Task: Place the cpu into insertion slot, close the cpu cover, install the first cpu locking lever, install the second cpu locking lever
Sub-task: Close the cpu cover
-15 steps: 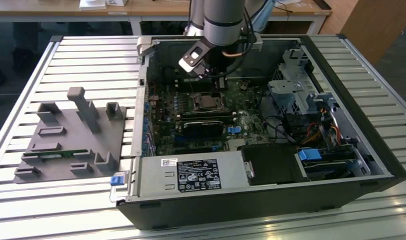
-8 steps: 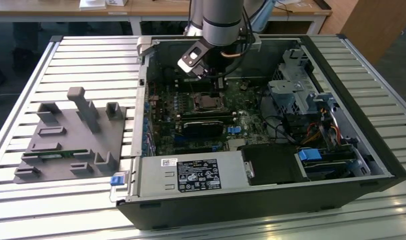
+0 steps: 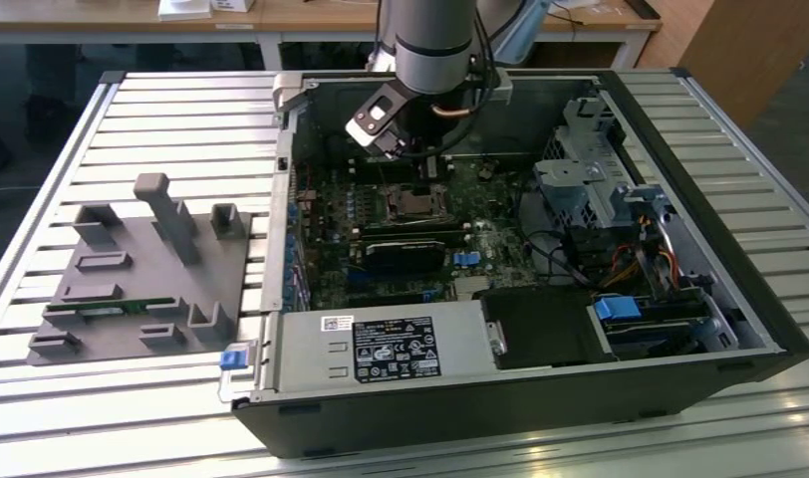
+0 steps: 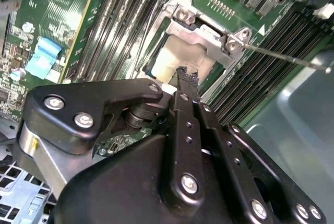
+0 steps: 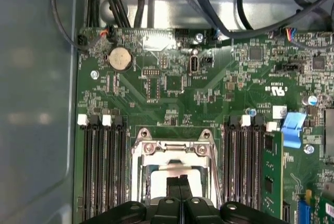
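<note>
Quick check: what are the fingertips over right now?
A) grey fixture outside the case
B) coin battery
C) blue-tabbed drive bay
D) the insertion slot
D: in the first wrist view the gripper, fingers together, sits directly over the insertion slot.

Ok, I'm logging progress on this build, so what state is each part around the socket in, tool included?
cpu: seated in the insertion slot.
cpu cover: down over the cpu.
locking lever: sticking out sideways, looks unlatched.
tool: shut, empty, poised over the cpu.
computer case: side open.
</note>
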Action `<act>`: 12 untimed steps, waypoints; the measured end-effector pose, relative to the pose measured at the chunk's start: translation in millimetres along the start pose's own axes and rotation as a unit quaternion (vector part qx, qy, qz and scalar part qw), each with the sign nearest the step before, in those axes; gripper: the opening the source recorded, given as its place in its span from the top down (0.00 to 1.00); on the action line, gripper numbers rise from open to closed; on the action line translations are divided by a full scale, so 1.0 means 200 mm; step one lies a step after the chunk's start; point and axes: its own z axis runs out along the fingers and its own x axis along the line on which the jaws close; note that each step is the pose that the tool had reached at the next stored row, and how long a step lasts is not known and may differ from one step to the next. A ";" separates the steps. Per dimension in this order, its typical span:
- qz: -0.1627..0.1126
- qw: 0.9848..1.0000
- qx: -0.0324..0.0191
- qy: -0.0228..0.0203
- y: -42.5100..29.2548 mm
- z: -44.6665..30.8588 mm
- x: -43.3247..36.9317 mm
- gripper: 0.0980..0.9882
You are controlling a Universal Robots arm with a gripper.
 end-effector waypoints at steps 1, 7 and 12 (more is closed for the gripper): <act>0.000 1.000 0.000 0.000 -0.005 0.001 0.000 0.99; 0.000 1.000 0.000 0.000 -0.019 0.006 0.000 0.99; 0.000 1.000 0.000 0.000 -0.051 0.019 0.000 0.99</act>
